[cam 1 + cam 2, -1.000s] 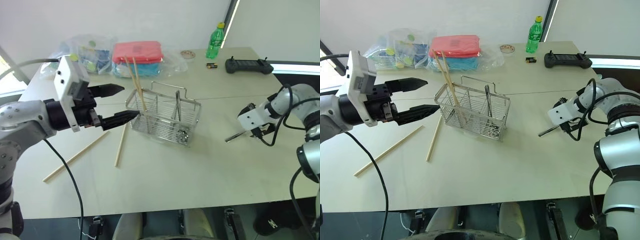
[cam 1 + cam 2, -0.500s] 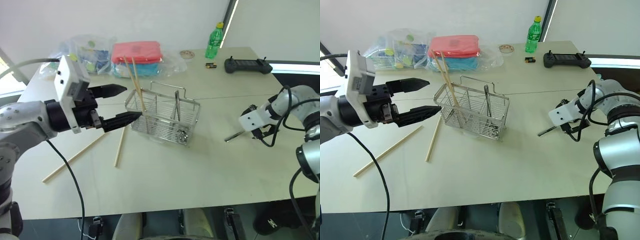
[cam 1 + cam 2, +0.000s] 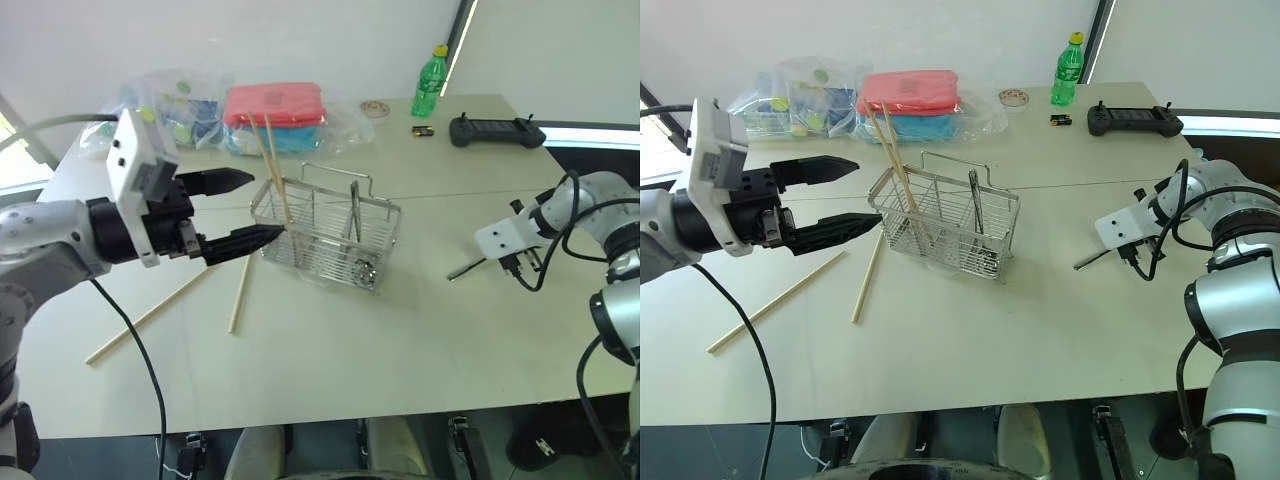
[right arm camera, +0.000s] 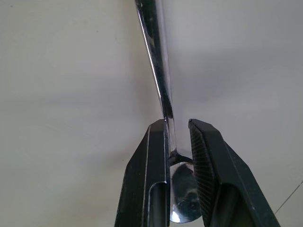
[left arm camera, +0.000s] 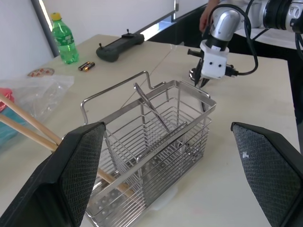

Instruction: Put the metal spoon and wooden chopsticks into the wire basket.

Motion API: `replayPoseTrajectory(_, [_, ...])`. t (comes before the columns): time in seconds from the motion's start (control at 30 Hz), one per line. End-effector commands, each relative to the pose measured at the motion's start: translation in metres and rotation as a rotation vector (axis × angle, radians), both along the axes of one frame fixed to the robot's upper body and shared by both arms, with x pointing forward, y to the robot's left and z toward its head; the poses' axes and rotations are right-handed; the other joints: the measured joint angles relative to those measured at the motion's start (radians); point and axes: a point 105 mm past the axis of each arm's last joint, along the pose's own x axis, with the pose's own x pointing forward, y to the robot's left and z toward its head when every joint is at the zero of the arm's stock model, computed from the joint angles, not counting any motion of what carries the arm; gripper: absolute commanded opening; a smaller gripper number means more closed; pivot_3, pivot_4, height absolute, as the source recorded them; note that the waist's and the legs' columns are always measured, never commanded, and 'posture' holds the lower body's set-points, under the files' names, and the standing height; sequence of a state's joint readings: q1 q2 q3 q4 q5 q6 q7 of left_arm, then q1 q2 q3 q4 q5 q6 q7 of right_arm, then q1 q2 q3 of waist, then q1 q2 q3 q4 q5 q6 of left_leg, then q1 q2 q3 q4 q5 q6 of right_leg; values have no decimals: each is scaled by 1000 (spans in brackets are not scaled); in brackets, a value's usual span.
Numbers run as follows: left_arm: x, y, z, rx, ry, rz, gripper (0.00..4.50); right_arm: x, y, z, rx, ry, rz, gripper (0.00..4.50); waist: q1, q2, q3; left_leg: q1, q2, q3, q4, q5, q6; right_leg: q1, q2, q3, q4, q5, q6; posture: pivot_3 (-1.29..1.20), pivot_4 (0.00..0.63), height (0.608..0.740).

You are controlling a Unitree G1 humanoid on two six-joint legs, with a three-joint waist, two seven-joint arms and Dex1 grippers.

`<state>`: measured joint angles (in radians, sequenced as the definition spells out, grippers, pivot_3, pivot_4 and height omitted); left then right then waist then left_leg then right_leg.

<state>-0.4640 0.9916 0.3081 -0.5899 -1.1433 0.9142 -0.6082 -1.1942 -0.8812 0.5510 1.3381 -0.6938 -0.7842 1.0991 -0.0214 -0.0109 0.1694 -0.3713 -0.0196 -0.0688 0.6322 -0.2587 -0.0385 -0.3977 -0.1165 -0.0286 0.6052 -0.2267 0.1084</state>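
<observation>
Pale table [image 3: 330, 340], white wall behind; the wire basket [image 3: 330, 237] sits mid-table with two chopsticks [image 3: 272, 165] leaning in it and two more chopsticks [image 3: 200, 297] lying just left of it. Right gripper [image 4: 177, 135] pinches the neck of the spoon [image 4: 158, 71] lying on the table far right (bowl between the fingers); left gripper [image 3: 240, 208] hangs wide open beside the basket. Best to lift straight, confirm the thin neck hasn't slipped, then lower it handle-first into a compartment.

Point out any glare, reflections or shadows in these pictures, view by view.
Right wrist view: the metal spoon mirrors light along its handle and lays a soft shadow on the table. Left eye view: a bright window strip glares behind the green bottle. Left wrist view: the wire basket glints.
</observation>
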Motion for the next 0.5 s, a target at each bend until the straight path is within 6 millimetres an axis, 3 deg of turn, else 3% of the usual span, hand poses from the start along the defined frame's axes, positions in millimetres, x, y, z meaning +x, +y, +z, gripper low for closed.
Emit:
replayPoseTrajectory(0.03, [-2,2,12,2,-58,5,4500,1,2,4,-11,-1,15,655,0,0,0,0,0,0,0,0,0,0,0,0,0,0,0,0,150,692])
replayPoseTrajectory(0.5, [-3,1,15,-2,-77,18,4500,-1,4,2,-36,48,15,655,0,0,0,0,0,0,0,0,0,0,0,0,2,0,0,0,150,692])
